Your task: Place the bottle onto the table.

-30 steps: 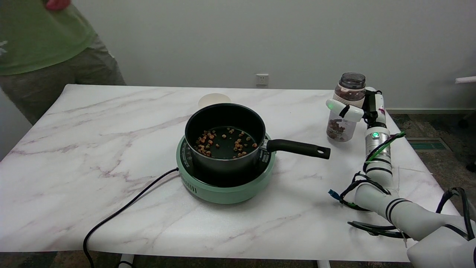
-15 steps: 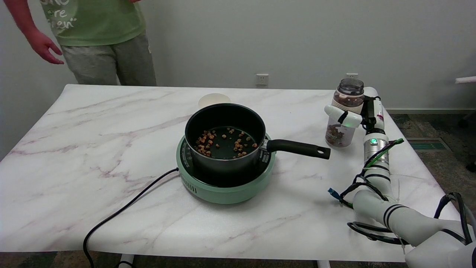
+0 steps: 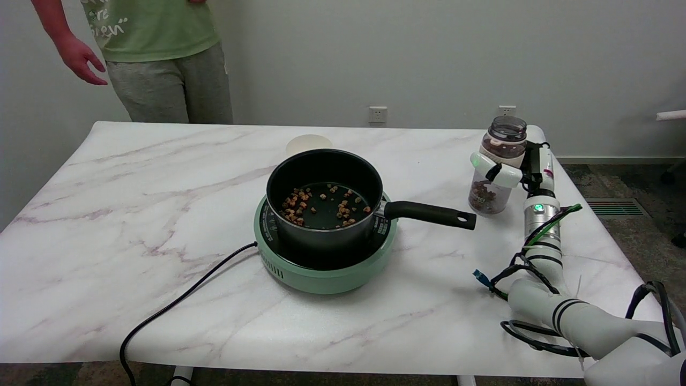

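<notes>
A clear bottle point(image 3: 496, 166) with brown pieces inside and no cap stands upright at the right side of the marble table point(image 3: 134, 214). Its base looks to be down on the tabletop, just right of the pan handle's end. My right hand point(image 3: 514, 169) grips the bottle around its middle from the right, a white finger wrapped across its front. The right arm reaches up to it from the lower right corner.
A black pan point(image 3: 324, 195) with brown pieces sits on a green hotplate point(image 3: 321, 268) at the table's middle; its handle point(image 3: 429, 213) points right toward the bottle. A cream lid point(image 3: 308, 143) lies behind the pan. A black cord point(image 3: 177, 305) runs off the front edge. A person point(image 3: 155, 59) stands at the far left.
The bottle has come down in my right hand until its base meets the table. The person behind the table has stepped right and straightened up.
</notes>
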Robot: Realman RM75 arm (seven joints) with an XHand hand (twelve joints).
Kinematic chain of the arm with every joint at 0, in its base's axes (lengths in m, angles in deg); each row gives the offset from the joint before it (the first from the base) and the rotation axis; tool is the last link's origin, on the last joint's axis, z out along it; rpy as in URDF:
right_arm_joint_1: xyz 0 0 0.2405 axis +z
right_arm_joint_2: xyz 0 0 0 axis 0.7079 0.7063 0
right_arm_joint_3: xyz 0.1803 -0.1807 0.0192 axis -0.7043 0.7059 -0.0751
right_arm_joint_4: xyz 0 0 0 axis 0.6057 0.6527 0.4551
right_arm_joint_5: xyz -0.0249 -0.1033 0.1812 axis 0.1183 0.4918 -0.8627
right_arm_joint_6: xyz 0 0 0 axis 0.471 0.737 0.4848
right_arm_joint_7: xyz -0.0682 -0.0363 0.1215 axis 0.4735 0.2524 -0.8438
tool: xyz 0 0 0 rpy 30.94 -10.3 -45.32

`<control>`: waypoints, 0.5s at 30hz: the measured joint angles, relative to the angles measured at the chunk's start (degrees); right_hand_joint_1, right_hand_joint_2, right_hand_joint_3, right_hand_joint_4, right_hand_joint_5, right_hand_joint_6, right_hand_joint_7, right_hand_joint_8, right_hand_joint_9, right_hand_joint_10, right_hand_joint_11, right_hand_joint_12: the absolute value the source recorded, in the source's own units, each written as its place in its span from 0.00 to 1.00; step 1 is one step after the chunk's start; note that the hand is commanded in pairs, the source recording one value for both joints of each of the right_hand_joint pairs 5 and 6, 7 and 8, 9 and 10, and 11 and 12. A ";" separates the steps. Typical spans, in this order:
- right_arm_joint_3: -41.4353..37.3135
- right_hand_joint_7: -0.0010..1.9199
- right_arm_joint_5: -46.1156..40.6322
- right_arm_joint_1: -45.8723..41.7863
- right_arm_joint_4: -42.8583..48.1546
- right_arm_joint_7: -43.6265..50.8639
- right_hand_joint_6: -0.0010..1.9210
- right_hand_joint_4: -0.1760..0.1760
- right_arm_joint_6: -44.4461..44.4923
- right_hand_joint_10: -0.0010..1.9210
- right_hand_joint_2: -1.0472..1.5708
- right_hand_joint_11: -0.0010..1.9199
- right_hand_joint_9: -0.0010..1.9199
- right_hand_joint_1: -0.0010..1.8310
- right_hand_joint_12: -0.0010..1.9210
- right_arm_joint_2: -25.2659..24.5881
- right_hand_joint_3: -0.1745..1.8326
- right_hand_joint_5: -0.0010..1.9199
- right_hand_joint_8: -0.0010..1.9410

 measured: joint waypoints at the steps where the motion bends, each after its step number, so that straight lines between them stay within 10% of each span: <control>1: -0.02 0.76 0.00 -0.04 -0.01 -0.01 0.62 0.50 0.05 0.74 0.63 0.67 0.74 0.66 0.67 -0.02 0.54 0.62 0.75; 15: -0.61 0.64 -0.03 -0.85 0.78 -0.03 0.46 0.50 0.36 0.55 0.37 0.55 0.55 0.63 0.55 -0.06 0.63 0.46 0.64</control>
